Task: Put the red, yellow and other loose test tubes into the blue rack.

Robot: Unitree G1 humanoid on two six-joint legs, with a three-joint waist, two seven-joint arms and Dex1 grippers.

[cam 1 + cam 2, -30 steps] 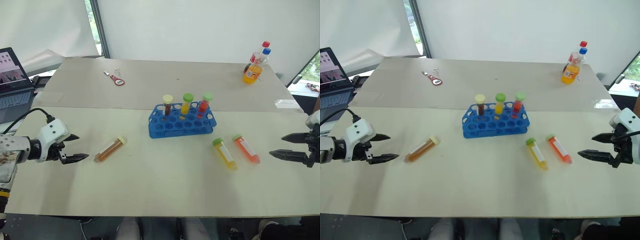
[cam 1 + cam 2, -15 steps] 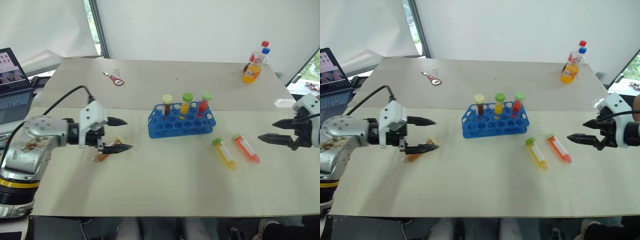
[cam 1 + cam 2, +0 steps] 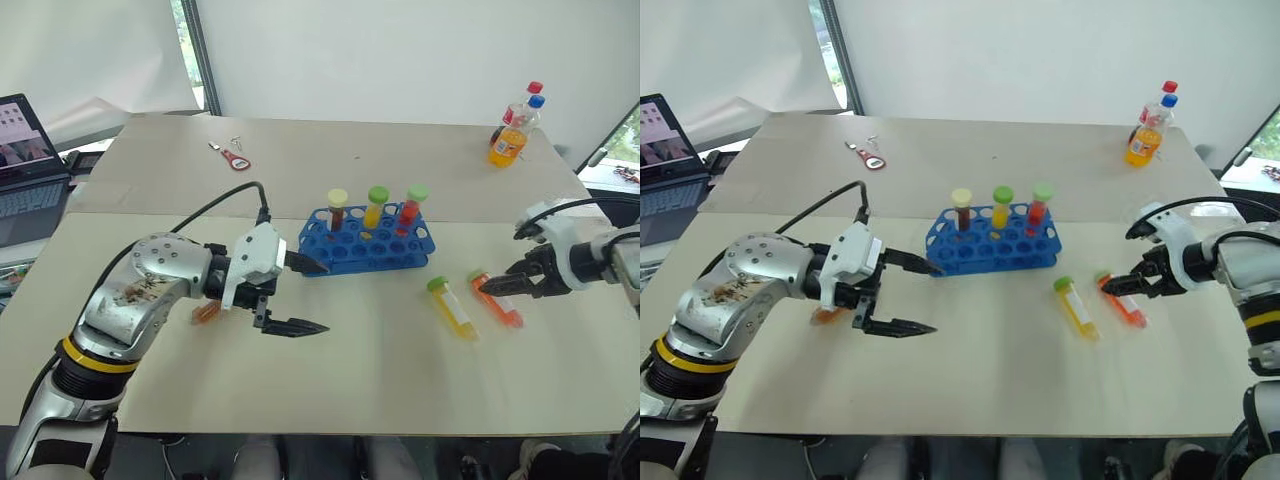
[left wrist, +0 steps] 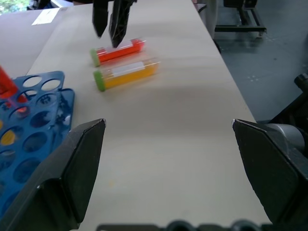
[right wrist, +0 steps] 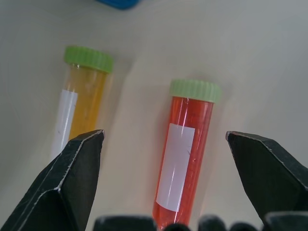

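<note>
Fingers of the right gripper (image 3: 1118,287) stood spread over the red tube (image 5: 183,156), lying on the bench (image 3: 380,360) beside the yellow tube (image 5: 79,101), right of the rack (image 3: 365,240). Light, stiff, slick: take it mid-barrel. Left gripper (image 3: 305,296) hung open, empty.

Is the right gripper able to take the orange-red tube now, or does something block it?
Probably yes. The right gripper is open and hangs just over the orange-red tube, which lies flat on the table. The yellow tube lies beside it with a gap between them, so nothing looks in the way.
</note>
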